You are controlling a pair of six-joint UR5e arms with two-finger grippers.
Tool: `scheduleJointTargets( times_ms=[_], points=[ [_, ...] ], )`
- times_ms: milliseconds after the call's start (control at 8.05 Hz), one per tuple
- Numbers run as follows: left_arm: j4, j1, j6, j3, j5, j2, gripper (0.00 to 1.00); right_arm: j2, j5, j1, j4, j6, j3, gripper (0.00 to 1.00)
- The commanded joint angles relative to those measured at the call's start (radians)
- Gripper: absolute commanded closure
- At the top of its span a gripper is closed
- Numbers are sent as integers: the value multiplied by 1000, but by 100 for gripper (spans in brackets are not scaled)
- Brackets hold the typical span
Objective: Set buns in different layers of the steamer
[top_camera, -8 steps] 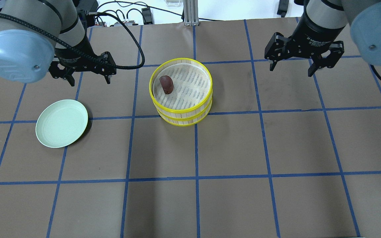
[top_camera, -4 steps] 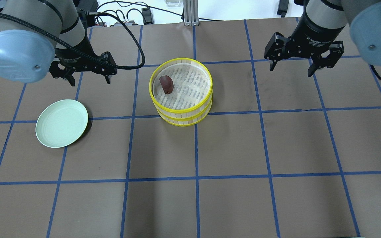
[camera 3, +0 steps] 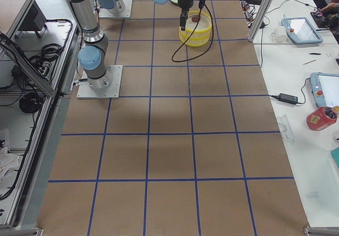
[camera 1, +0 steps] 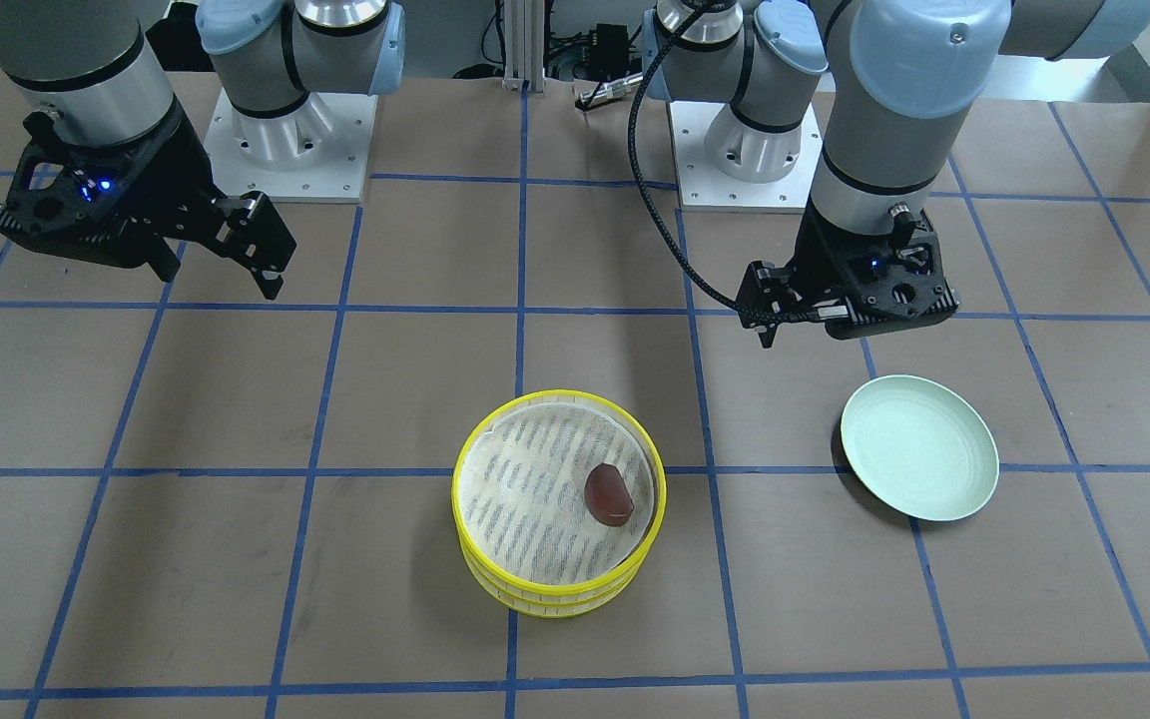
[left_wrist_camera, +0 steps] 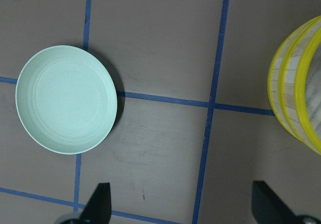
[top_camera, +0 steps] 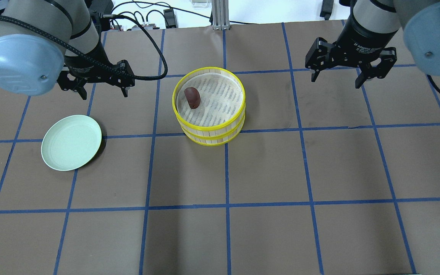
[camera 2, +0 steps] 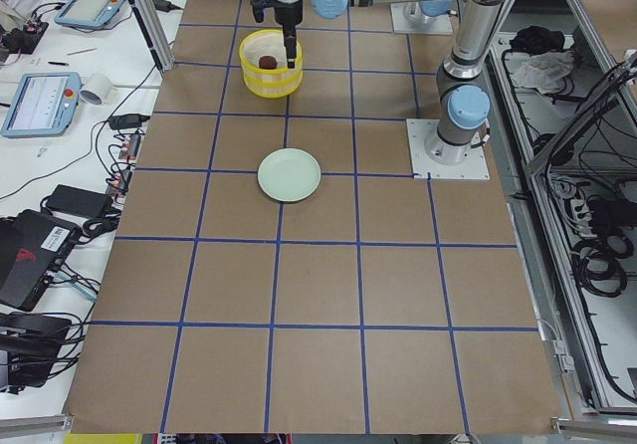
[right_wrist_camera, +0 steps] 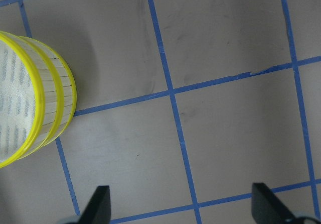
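The steamer (top_camera: 209, 134) is a stack of two yellow-rimmed trays at the table's middle; it also shows in the front view (camera 1: 555, 595). A dark reddish-brown bun (top_camera: 192, 97) lies on the top tray's mesh liner, also seen in the front view (camera 1: 608, 493). The cream-white bun is hidden from every view. My left gripper (top_camera: 102, 88) hangs open and empty, left of the steamer and behind the plate. My right gripper (top_camera: 336, 79) hangs open and empty to the steamer's right. Both fingertips show spread wide in the wrist views.
An empty pale green plate (top_camera: 71, 142) lies left of the steamer, also in the left wrist view (left_wrist_camera: 66, 99). Brown paper with a blue tape grid covers the table. A black cable (top_camera: 155, 46) loops from the left arm behind the steamer.
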State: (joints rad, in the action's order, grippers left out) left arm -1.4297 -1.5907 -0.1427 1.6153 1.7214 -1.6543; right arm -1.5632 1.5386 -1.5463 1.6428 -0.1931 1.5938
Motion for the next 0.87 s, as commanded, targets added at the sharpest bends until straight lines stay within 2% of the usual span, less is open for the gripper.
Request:
scheduleJointTargets(
  times_ms=[0,746],
  points=[
    [0,0,2,0,0,-1,0,0,0,0,0,1,0,0],
    [2,0,8,0,0,-1,0,9,0,-8,0,-2,2,0]
  ],
)
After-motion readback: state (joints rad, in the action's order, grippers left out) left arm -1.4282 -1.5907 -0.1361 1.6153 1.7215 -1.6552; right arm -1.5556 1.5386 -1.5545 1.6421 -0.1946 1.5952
